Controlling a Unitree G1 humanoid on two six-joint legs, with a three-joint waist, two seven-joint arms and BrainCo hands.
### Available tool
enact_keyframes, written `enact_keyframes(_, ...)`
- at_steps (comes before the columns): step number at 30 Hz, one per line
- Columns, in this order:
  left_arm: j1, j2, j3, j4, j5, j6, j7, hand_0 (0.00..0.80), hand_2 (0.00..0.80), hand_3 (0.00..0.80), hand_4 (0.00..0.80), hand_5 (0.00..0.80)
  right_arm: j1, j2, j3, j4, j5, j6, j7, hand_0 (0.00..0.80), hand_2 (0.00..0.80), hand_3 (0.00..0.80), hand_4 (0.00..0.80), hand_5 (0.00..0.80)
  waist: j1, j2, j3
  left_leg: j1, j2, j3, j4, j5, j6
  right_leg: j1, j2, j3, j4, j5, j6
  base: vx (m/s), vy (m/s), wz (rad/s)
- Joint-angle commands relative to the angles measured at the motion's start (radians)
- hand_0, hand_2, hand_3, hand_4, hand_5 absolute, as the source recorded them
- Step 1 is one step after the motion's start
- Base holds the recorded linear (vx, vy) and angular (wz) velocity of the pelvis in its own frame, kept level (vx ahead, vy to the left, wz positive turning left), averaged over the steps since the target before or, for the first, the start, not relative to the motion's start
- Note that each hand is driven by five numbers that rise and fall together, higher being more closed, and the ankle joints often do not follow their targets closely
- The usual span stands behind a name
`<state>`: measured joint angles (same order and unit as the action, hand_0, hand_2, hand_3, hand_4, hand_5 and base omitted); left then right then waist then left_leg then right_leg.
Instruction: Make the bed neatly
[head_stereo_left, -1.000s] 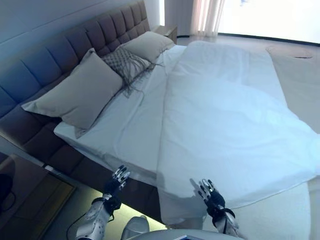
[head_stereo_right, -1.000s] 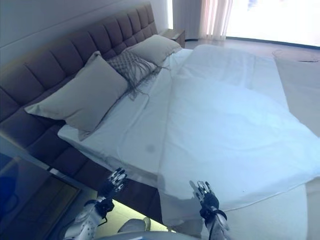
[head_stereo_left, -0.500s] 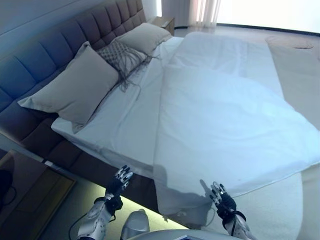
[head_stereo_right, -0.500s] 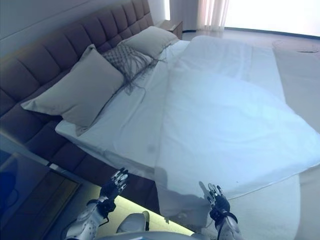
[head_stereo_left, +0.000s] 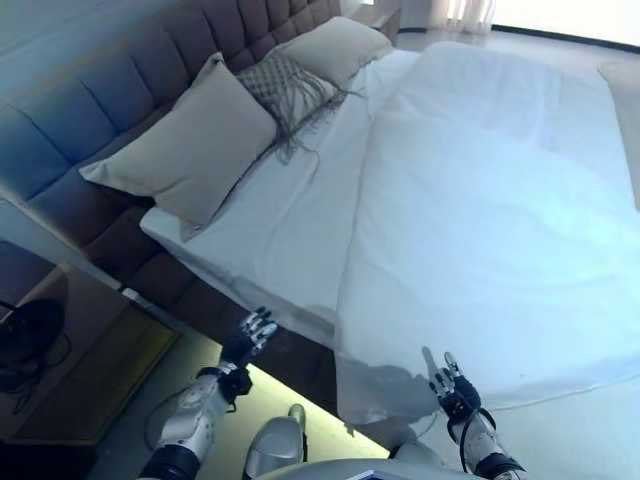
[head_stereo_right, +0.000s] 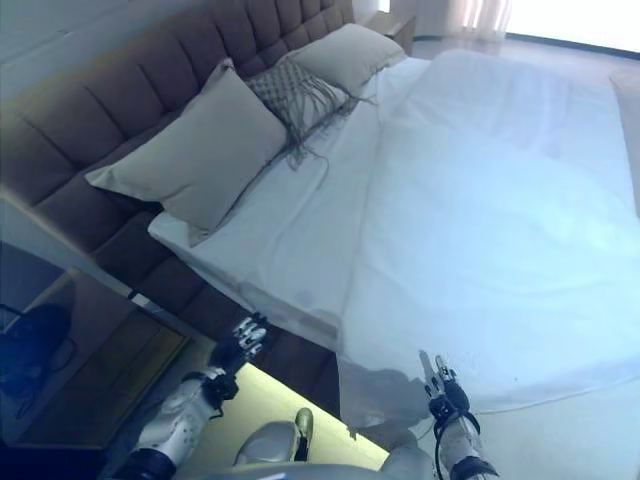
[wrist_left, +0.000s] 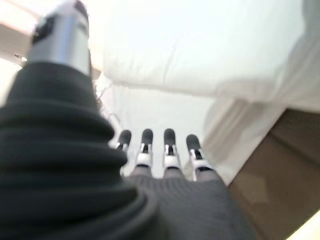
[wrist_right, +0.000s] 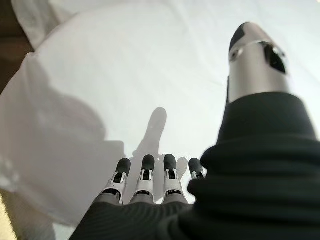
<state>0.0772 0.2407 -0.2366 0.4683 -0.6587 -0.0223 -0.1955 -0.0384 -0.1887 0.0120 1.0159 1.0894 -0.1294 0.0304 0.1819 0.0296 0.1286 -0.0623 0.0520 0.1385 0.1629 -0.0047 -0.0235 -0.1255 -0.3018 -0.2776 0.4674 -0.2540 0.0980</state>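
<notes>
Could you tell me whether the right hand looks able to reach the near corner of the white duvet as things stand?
Probably yes: the open right hand hovers just before the duvet corner hanging over the bed's side, nothing between them.

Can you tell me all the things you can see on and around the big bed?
duvet: one, white, spread over the bed
sheet: one, white, bare strip between duvet and pillows
plain pillows: two, beige, against the headboard
fringed cushion: one, grey patterned, between the two pillows
headboard: one, dark padded, behind the pillows
bedside tables: two, brown, beside the bed
left hand: open, at the bed's side
right hand: open, at the duvet's edge
</notes>
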Motion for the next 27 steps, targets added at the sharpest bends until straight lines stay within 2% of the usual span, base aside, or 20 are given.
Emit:
enact_keyframes(1,-0.006,0.015,0.012,-0.071,0.048,-0.029,0.010,0.000,0.000,0.000,0.000,0.000,0.031,0.066,-0.041,-0.056,-0.042,-0.078,-0.010,0.000,0.000,0.000,0.000,0.000,0.015,-0.058,0.014,0.000,0.043,-0.029,0.138,-0.099,-0.010,0.111,-0.062,-0.018,-0.317,0.361,0.101,0.083,0.137,-0.27)
enact_keyframes(5,-0.025,0.025,-0.012,-0.072,0.018,-0.058,0.039,0.000,0.000,0.000,0.000,0.000,0.029,0.052,-0.060,-0.047,-0.030,-0.094,-0.023,0.000,0.000,0.000,0.000,0.000,-0.001,-0.052,0.033,-0.027,0.029,-0.018,0.158,-0.113,0.000,0.061,-0.105,-0.007,-0.298,0.399,0.125,-0.058,0.107,-0.22)
enact_keyframes(10,-0.048,0.048,-0.017,-0.079,-0.003,-0.088,0.051,0.000,0.000,0.000,0.000,0.000,0.007,0.042,-0.057,-0.038,-0.019,-0.100,0.004,0.000,0.000,0.000,0.000,0.000,0.009,-0.057,0.053,-0.069,0.029,-0.018,0.173,-0.113,-0.004,0.042,-0.102,-0.001,-0.331,0.421,0.131,-0.136,-0.007,0.03)
enact_keyframes(14,-0.035,0.046,0.008,-0.068,0.020,-0.076,0.036,0.000,0.000,0.000,0.000,0.000,0.026,0.059,-0.055,-0.058,-0.021,-0.093,-0.012,0.000,0.000,0.000,0.000,0.000,0.023,-0.073,0.048,-0.052,0.040,-0.019,0.170,-0.109,-0.010,0.070,-0.099,-0.019,-0.344,0.422,0.133,0.004,-0.034,0.02)
enact_keyframes(17,-0.020,0.036,0.018,-0.072,0.027,-0.055,0.016,0.000,0.000,0.000,0.000,0.000,0.037,0.061,-0.058,-0.083,-0.041,-0.106,-0.028,0.000,0.000,0.000,0.000,0.000,0.024,-0.083,0.045,-0.030,0.032,-0.003,0.202,-0.141,-0.007,0.100,-0.106,-0.028,-0.356,0.426,0.134,0.031,0.041,-0.01)
enact_keyframes(20,0.004,0.031,0.019,-0.073,0.049,-0.028,-0.003,0.000,0.000,0.000,0.000,0.000,0.056,0.057,-0.072,-0.100,-0.038,-0.113,-0.046,0.000,0.000,0.000,0.000,0.000,0.026,-0.091,0.038,-0.005,0.005,-0.008,0.203,-0.168,0.012,0.101,-0.135,-0.020,-0.353,0.455,0.146,0.044,0.118,-0.09)
enact_keyframes(23,0.021,0.042,0.024,-0.068,0.086,-0.025,-0.036,0.000,0.000,0.000,0.000,0.000,0.078,0.053,-0.108,-0.088,-0.028,-0.078,-0.001,0.000,0.000,0.000,0.000,0.000,0.012,-0.092,0.022,0.047,-0.032,-0.001,0.129,-0.163,0.043,0.089,-0.149,0.014,-0.374,0.505,0.157,0.011,0.089,-0.18)
enact_keyframes(24,0.021,0.042,0.024,-0.068,0.090,-0.024,-0.038,0.000,0.000,0.000,0.000,0.000,0.078,0.053,-0.111,-0.086,-0.030,-0.074,0.002,0.000,0.000,0.000,0.000,0.000,0.013,-0.092,0.022,0.051,-0.034,0.001,0.122,-0.161,0.045,0.086,-0.150,0.019,-0.373,0.506,0.158,-0.082,0.071,-0.17)
enact_keyframes(25,0.012,0.052,0.019,-0.071,0.097,-0.023,-0.034,0.000,0.000,0.000,0.000,0.000,0.077,0.050,-0.117,-0.052,-0.033,-0.062,0.034,0.000,0.000,0.000,0.000,0.000,0.009,-0.077,0.017,0.052,-0.035,-0.002,0.094,-0.145,0.066,0.078,-0.136,0.054,-0.299,0.482,0.149,-0.135,0.074,-0.07)
enact_keyframes(27,-0.008,0.062,0.008,-0.061,0.091,-0.028,-0.020,0.000,0.000,0.000,0.000,0.000,0.067,0.056,-0.111,-0.026,-0.017,-0.065,0.056,0.000,0.000,0.000,0.000,0.000,0.010,-0.064,0.004,0.027,-0.035,-0.003,0.081,-0.121,0.086,0.067,-0.116,0.089,-0.191,0.440,0.126,-0.174,0.073,0.04)
